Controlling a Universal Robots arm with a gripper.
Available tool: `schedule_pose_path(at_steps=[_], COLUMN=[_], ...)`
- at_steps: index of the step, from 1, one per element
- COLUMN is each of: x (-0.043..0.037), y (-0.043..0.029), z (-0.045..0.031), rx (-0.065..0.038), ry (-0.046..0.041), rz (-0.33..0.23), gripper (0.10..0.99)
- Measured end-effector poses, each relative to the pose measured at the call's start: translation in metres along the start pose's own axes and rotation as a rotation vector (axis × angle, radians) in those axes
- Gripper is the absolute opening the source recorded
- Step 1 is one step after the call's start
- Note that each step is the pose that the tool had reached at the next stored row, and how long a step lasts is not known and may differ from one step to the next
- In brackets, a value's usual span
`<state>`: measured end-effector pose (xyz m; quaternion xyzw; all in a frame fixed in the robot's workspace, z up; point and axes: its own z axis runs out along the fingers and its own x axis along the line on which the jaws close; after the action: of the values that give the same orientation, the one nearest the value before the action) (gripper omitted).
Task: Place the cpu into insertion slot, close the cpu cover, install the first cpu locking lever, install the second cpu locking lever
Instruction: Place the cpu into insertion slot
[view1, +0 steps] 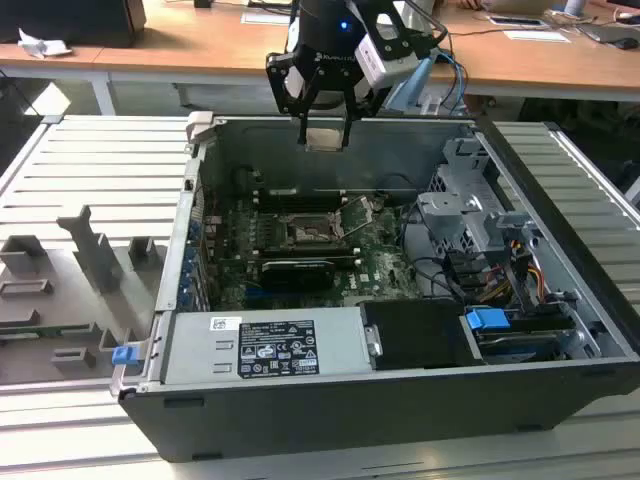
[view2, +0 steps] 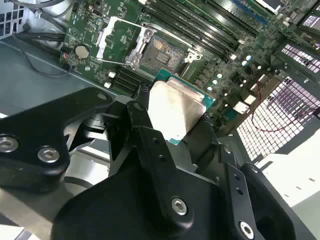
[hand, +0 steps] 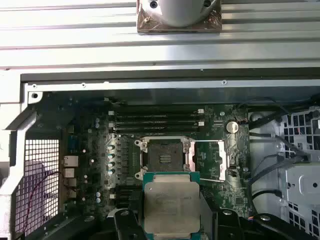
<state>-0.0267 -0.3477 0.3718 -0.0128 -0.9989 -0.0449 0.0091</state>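
Gripper (view1: 323, 140) holds cpu (hand: 171, 205) above the case (view1: 300, 405) (cpu cover (hand: 226, 159) open beside insertion slot (hand: 162, 157)).

In the exterior view, the insertion slot (view1: 308, 232) lies on the board (view1: 385, 262) inside the case (view1: 400, 410). The cpu cover (view1: 358, 213) stands tilted up just beside it at 2 o'clock. Memory slots (view1: 300, 193) lie at 12 o'clock, the power supply (view1: 265, 345) at 6, the drive cage (view1: 470, 215) at 3. The cpu (view1: 325, 135), pinched in the gripper (view1: 325, 141), hangs at 12 o'clock, well apart from the slot
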Motion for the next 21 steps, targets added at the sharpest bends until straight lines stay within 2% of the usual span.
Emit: schedule_pose_path(at_steps=[11, 21], x=[0.0000, 0.0001], y=[0.0000, 0.0000], z=[0.0000, 0.0000], rx=[0.000, -0.001], ry=[-0.0018, -0.0055], rz=[0.020, 0.061], gripper=[0.541, 0.541])
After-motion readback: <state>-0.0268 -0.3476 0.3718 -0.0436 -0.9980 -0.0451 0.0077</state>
